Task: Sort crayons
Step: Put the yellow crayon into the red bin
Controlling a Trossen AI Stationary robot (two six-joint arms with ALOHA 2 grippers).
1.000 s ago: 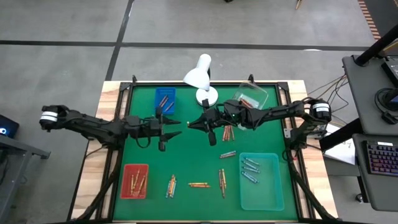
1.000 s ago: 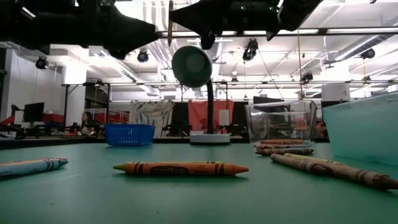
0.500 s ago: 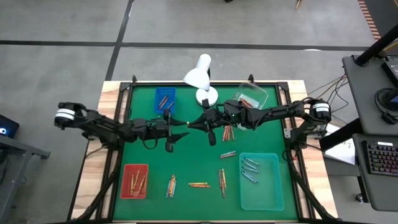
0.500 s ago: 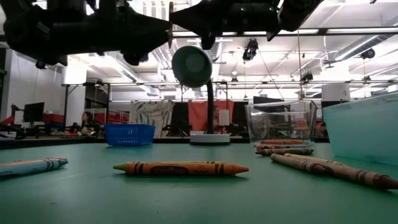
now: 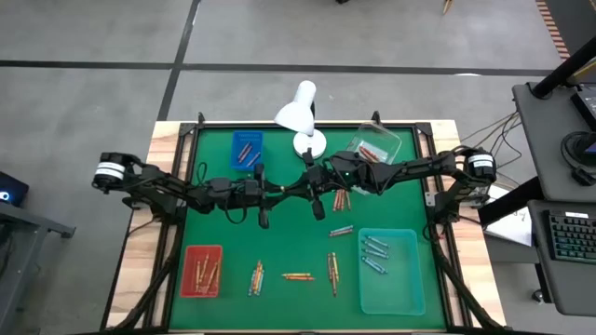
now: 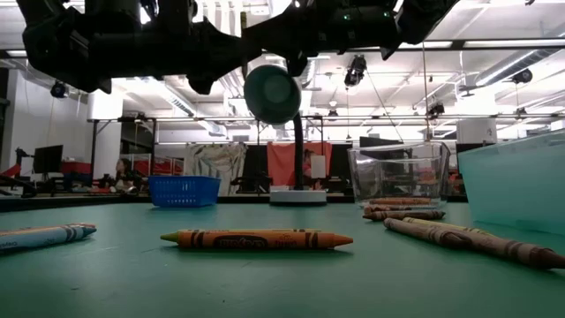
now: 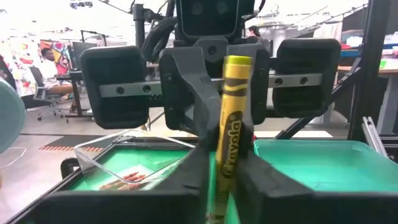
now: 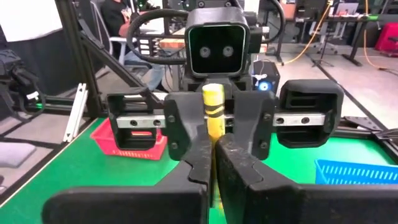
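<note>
Two end effectors, the left end effector [image 5: 277, 191] and the right end effector [image 5: 296, 189], both pinch one yellow crayon [image 7: 229, 134] in the air above the table [image 5: 279, 242], so it may snap or drop if either pulls too soon.

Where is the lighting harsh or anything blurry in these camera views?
Low view: arms backlit into silhouettes by bright ceiling lights, orange crayon sharp. Left wrist view: yellow crayon crisp, room behind washed out. High view: even light, faint shadows on the green mat.
</note>
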